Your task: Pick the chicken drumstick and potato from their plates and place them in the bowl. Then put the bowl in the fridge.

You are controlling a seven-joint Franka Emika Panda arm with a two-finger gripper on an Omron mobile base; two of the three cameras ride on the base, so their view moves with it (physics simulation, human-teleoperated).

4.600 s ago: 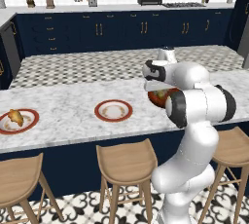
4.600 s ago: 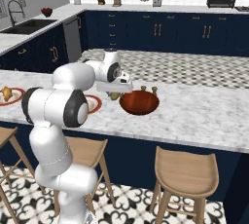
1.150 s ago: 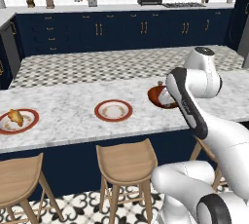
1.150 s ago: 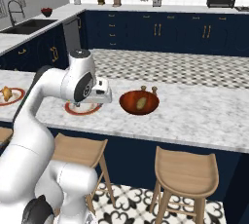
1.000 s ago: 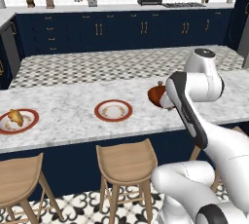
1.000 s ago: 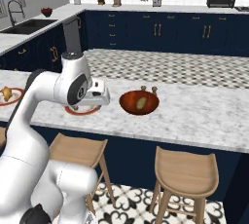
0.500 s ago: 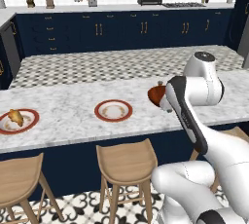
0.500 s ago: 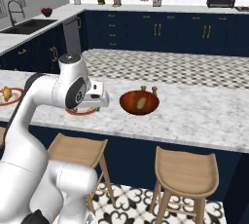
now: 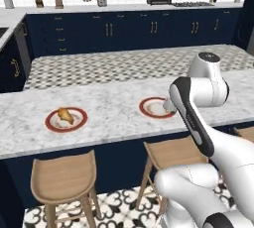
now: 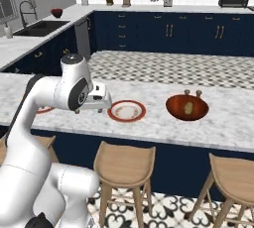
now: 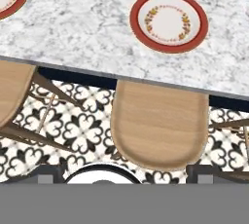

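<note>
Here, nearest, gripper (image 10: pixel 102 104) beside the empty plate (image 10: pixel 127 111); jaw state cannot tell. Farther right, bowl (image 10: pixel 187 107) on the marble counter (image 10: pixel 233 123), holding the potato (image 10: pixel 189 107), judged step 1 of 2 done. Far left, chicken drumstick (image 9: pixel 64 114) on the second plate (image 9: pixel 66 120), likely next target; shown in left base view, absent from right. Stool (image 11: pixel 160 123) below in hand view.

Bare white marble table (image 9: pixel 109 108) lies open between the two red-rimmed white plates (image 9: pixel 66 119) (image 9: pixel 156 107); the robot's own white arm crowds the 3 o'clock plate.
</note>
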